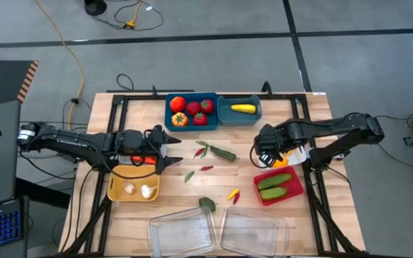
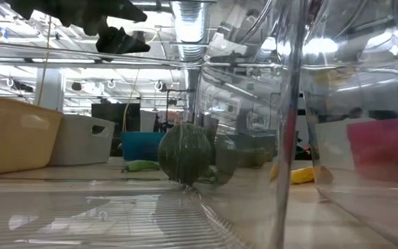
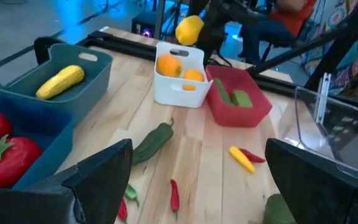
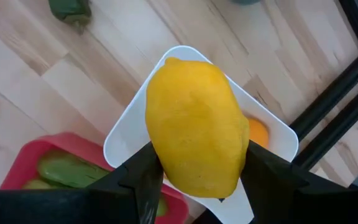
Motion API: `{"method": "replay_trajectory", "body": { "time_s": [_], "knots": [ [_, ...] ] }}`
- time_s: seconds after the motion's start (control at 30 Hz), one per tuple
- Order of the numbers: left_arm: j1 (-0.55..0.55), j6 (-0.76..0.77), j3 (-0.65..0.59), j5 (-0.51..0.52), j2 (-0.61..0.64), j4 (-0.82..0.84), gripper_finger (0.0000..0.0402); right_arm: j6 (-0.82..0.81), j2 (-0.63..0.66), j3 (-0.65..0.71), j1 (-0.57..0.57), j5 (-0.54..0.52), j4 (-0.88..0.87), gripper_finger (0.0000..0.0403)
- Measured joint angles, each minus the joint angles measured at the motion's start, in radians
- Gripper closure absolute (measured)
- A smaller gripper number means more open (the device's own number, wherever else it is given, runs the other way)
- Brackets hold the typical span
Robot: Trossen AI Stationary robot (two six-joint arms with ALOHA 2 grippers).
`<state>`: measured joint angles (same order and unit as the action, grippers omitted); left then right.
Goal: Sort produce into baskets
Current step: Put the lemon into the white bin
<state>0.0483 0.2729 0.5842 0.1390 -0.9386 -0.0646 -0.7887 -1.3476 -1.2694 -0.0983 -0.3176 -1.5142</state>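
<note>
My right gripper is shut on a yellow lemon, held above the white bin, which holds an orange. The lemon also shows in the left wrist view. My left gripper is open and empty above the table's left half, just beyond the tan-yellow bin. Its fingers stand wide apart. Loose on the wood lie a long green pepper, red chillies, a yellow and a red chilli and a round green piece. My right gripper pinches the lemon's two long sides between its two fingers, coming from above and pointing down. The lemon is lifted clear, above the white bin, its length lying along the fingers.
A blue bin with red and orange produce and a teal bin with a yellow piece stand at the far edge. A red bin with green cucumbers is at the right. Two clear trays stand at the near edge.
</note>
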Motion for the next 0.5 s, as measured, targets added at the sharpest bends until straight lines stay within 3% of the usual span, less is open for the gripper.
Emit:
{"method": "replay_trajectory", "body": {
  "time_s": [0.23, 0.5],
  "knots": [
    [0.000, 0.005, 0.023, 0.002, -0.077, -0.003, 0.0049, 0.001, 0.000, 0.000, 0.002, 0.001, -0.019, 0.0178],
    [0.000, -0.043, 0.160, -0.014, -0.237, 0.100, 0.0049, 0.003, 0.000, 0.000, 0.002, 0.003, -0.053, 0.0134]
  ]
}}
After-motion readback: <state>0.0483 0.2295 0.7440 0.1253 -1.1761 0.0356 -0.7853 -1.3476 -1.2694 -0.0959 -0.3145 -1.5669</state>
